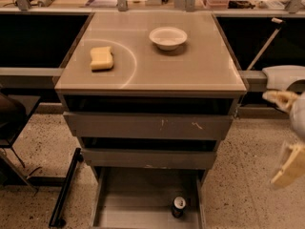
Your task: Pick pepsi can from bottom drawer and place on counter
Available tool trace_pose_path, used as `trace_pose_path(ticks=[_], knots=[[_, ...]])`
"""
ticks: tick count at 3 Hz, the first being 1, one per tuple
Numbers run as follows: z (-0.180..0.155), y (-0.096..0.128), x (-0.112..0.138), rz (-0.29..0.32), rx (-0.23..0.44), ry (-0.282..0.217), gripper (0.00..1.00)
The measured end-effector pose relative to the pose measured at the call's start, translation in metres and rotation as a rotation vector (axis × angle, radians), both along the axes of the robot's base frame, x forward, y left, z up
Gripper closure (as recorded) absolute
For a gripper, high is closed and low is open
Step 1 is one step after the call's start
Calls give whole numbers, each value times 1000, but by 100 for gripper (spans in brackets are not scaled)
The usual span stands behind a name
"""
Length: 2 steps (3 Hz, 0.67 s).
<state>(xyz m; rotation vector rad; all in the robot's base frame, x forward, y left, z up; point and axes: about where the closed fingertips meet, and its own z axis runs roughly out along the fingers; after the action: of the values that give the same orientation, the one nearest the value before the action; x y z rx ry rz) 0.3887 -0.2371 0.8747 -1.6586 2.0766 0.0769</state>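
My gripper [274,140] hangs at the far right, out over the speckled floor [248,175] and well apart from the cabinet. Its two pale fingers [289,168] are spread wide and hold nothing.

The can [178,206] stands upright on the floor of the open bottom drawer [138,209], silver end up, near the drawer's right wall. Above it are two more grey drawers; the upper one [147,126] has a scratched front.

The tan counter [190,66] tops the cabinet. A white bowl [167,37] sits towards its back, and a yellow sponge [102,58] lies on its left side inside a pale curved mark. Bowl and sponge are well apart.
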Motion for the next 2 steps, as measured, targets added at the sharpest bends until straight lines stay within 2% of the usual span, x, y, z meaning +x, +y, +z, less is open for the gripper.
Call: trace_pose_path(ticks=[1,2], knots=[[-110,-1,-21,-15,190,44,0],[-235,7,-58,-38,318,106,0]])
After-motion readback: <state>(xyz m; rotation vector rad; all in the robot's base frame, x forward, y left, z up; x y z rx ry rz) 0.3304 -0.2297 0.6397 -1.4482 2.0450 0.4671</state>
